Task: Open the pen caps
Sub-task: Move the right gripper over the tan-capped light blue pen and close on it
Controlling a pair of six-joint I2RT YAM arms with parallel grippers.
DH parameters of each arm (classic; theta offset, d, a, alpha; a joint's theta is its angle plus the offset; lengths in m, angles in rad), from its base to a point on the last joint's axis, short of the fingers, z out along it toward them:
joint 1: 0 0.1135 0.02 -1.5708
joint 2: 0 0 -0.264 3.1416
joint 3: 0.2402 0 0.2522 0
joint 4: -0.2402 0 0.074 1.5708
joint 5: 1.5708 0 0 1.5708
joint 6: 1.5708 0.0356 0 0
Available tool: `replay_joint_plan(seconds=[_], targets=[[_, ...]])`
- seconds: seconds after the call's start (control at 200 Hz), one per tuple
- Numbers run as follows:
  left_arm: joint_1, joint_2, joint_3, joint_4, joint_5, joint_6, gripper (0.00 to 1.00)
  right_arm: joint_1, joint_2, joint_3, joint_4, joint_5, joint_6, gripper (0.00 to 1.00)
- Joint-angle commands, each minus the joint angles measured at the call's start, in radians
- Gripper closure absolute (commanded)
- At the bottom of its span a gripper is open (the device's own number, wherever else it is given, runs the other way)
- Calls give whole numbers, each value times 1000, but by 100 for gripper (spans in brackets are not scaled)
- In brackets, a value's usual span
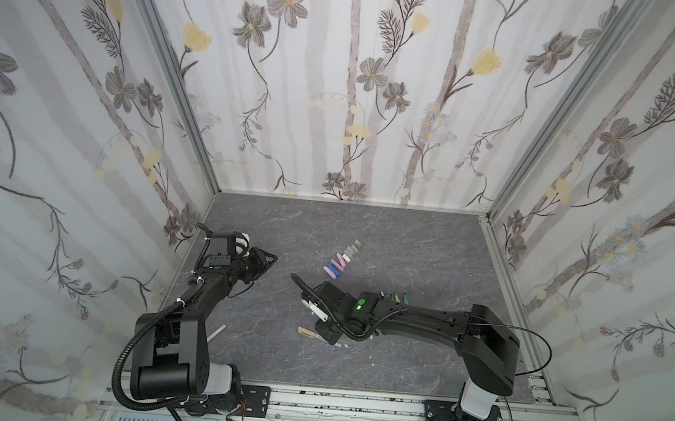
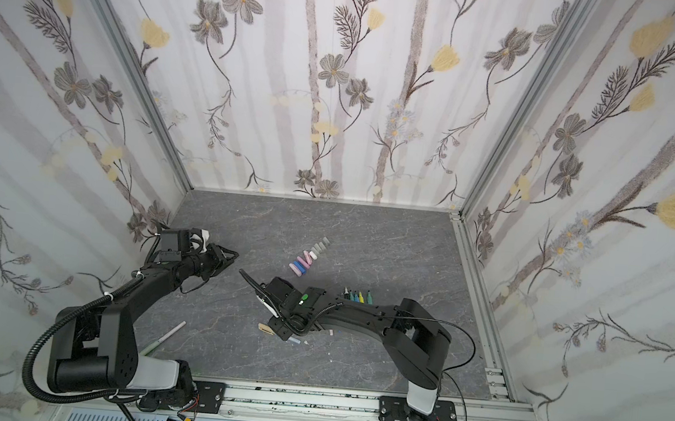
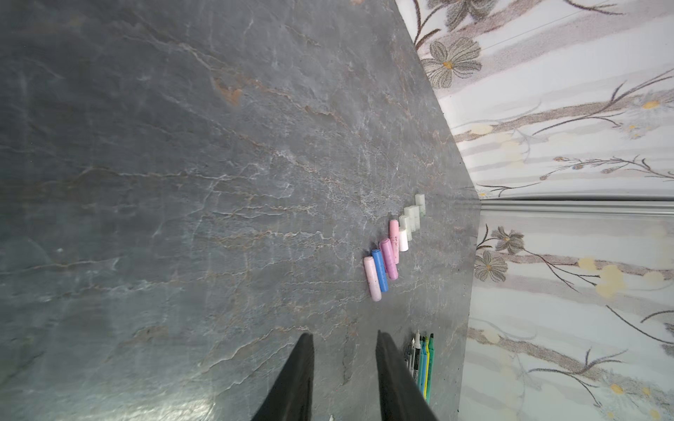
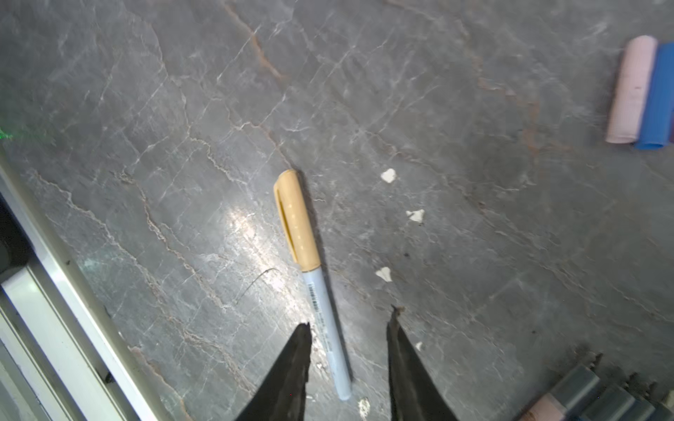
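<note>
Black fingers of the right tool point(image 4: 349, 320) are filling the near edge of the right wrist view. They are standing spread, with a gap wider than the grey pen barrel point(image 4: 325, 328) that is lying between them on the worktop point(image 4: 146, 109), and neither finger seems to be pressing on it. That pen is wearing its tan cap point(image 4: 296, 218), fully seated and pointing away from the fingers. This is probably deliberate, since gripping the barrel end would leave the cap end free for the other arm to pull. Over on its own side, the left tool point(image 3: 343, 333) is also standing spread and carrying nothing. It is hanging over bare worktop and facing the loose caps point(image 3: 386, 255), so it looks to be waiting its turn. Those loose caps, pink, blue, purple and frosted, are lying side by side in a slanted row near the middle of the worktop in both top views. They are well apart from both tools, likely parked there to keep the working patch tidy. Just beside the right forearm, the bare pens point(image 2: 357, 296) are lying lined up with their tips towards the back wall. Nearer the left arm's base, a lone pen point(image 2: 168, 336) is lying by itself, and I cannot tell whether it is capped.
</note>
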Motion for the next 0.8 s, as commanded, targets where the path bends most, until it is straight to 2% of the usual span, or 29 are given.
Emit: replay_joint_plan(seconds=[0.0, 0.365, 0.794], targets=[[13, 6, -12, 7, 31, 34, 69, 22, 43, 42, -78, 2, -32, 64], [25, 56, -12, 48, 58, 33, 69, 41, 143, 100, -123, 41, -9, 65], [25, 70, -29, 72, 64, 25, 68, 41, 186, 71, -135, 2, -9, 70]])
